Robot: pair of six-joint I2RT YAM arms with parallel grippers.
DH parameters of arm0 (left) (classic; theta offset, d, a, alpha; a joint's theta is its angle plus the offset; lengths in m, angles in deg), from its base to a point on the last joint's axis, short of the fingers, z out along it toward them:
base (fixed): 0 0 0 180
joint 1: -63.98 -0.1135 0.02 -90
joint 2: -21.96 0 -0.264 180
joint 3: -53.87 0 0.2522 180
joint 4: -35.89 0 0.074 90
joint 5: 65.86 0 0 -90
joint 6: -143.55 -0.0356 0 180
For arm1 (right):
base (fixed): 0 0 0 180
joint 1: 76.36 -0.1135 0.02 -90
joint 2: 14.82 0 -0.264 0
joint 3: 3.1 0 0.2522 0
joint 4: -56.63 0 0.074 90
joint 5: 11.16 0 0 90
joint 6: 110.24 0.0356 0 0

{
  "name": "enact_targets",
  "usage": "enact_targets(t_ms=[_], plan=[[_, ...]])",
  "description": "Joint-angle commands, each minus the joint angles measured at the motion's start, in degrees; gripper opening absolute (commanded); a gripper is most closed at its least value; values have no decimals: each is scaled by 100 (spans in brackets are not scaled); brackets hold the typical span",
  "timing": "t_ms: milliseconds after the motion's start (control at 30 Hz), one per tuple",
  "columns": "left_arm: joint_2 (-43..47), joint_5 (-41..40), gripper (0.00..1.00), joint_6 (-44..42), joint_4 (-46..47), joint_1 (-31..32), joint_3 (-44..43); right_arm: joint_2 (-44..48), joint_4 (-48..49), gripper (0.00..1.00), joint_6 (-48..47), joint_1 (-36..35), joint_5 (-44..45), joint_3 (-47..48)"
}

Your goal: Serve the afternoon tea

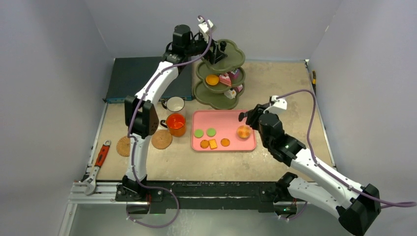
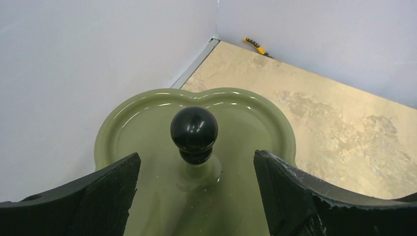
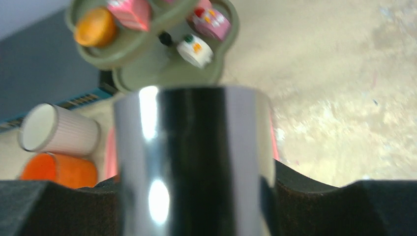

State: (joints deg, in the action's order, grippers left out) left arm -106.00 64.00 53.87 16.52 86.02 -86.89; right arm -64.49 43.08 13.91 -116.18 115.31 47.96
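Observation:
The olive-green three-tier stand (image 1: 204, 91) stands at the back with an orange biscuit (image 1: 212, 79) and pink cakes (image 1: 226, 78) on its tiers. My left gripper (image 1: 216, 53) hovers open and empty over the top tier (image 2: 147, 113), its black knob (image 2: 193, 129) just ahead of the fingers. My right gripper (image 1: 247, 124) is shut on a shiny metal cup (image 3: 194, 157) with orange inside (image 1: 244, 132), over the pink tray (image 1: 236, 118). Green biscuits (image 1: 198, 132) and orange biscuits (image 1: 225, 142) lie on the tray. The white mug (image 1: 174, 103) and orange mug (image 1: 176, 124) stand beside two cork coasters (image 1: 161, 139).
A flat dark-blue box (image 1: 140, 78) lies at the back left. A red-handled wrench (image 1: 101, 157) lies at the front left edge. A yellow-handled tool (image 1: 314, 78) lies by the right wall. Walls close the table on three sides.

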Motion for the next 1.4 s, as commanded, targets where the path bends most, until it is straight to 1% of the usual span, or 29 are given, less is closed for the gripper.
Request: enact_targets(t_ms=[0, 167, 333, 467, 700, 933, 1033, 1100, 1267, 1367], plan=[[3, 221, 85, 206, 411, 39, -123, 124, -1046, 52, 463, -27, 172, -120], [220, 100, 85, 194, 386, 37, 116, 151, -1138, 53, 581, -31, 137, -287], [607, 17, 85, 101, 347, 37, 538, 63, -926, 54, 560, -32, 126, -474], [745, -31, 85, 46, 20, 37, 581, 34, -659, 56, 473, -27, 135, -562], [1048, -193, 85, -247, -345, 32, 738, 174, 156, 60, 279, -27, -184, -933], [1257, -601, 85, -287, -734, 19, 680, 67, 330, 59, 284, -27, -289, -1110], [1351, -866, 86, -282, -923, 11, 667, -80, 453, 56, 197, -29, -339, -1119], [1435, -1080, 86, -291, -1044, -1, 676, -180, 490, 52, 132, -35, -339, -1077], [1640, -1178, 86, -289, -1109, -89, 817, -237, 745, 36, -227, -35, -245, -847], [1716, -1197, 86, -287, -1134, -107, 875, -214, 1099, 33, -579, -40, -154, -606]])
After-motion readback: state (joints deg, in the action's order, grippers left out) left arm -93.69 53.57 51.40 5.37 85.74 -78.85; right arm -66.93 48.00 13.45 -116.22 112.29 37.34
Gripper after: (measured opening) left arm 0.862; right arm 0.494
